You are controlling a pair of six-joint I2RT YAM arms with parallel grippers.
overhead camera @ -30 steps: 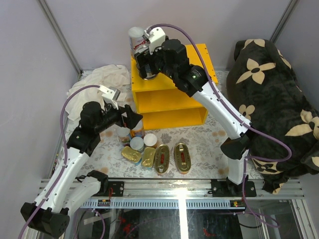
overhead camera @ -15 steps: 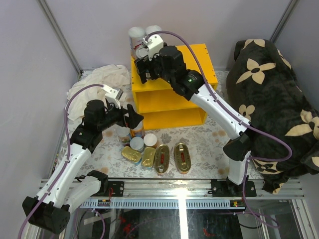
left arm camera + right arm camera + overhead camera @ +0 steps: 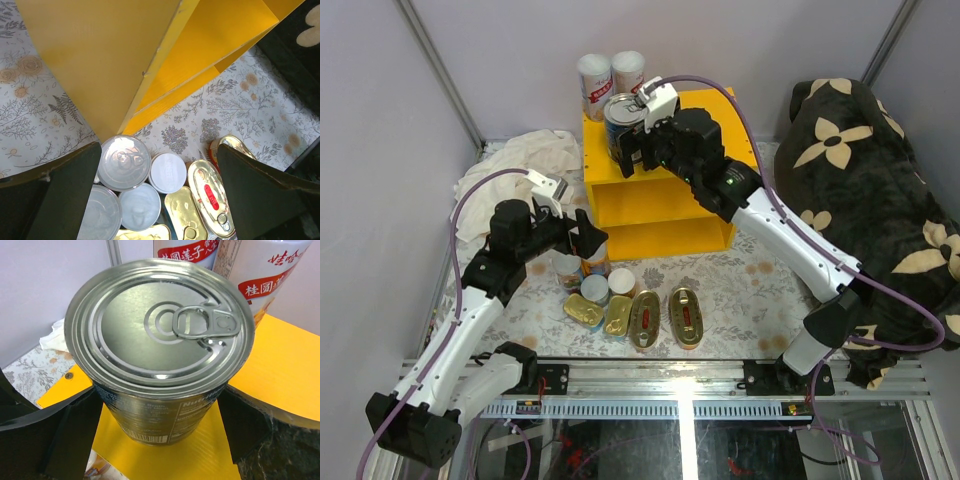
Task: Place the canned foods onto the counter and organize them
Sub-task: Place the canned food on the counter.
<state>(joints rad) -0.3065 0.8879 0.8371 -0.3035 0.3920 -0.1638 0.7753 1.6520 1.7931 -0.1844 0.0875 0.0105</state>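
Three cans are sitting on the worktop [image 3: 732, 115]. Two tall cans [image 3: 595, 85] are standing upright side by side at its back left corner, and the steel can [image 3: 623, 120] is standing just in front of them, pull-tab lid up. Right fingers [image 3: 60, 440] are spread wide, one on each side of the steel can's lower half and close to its wall. We are not seeing them squeeze it, and its base is resting on the yellow top. In the wrist view the tall cans are showing right behind it, red labels toward us.

Left fingers [image 3: 50, 200] are also spread wide and holding nothing. They are hovering over the tins on the floor [image 3: 750, 290] by the worktop's front left corner. Between them we are seeing four round tins [image 3: 124, 162] packed together, with gold fish tins [image 3: 207, 192] just to their right.

From the top view the group is lying in front of the worktop. Round tins are sitting behind, with two rectangular tins [image 3: 618, 315] and two oval tins [image 3: 686, 317] in front, the right oval lying slightly apart. A white cloth [image 3: 525, 160] is lying left of the worktop, and a dark flowered blanket [image 3: 865, 200] is piled on the right.
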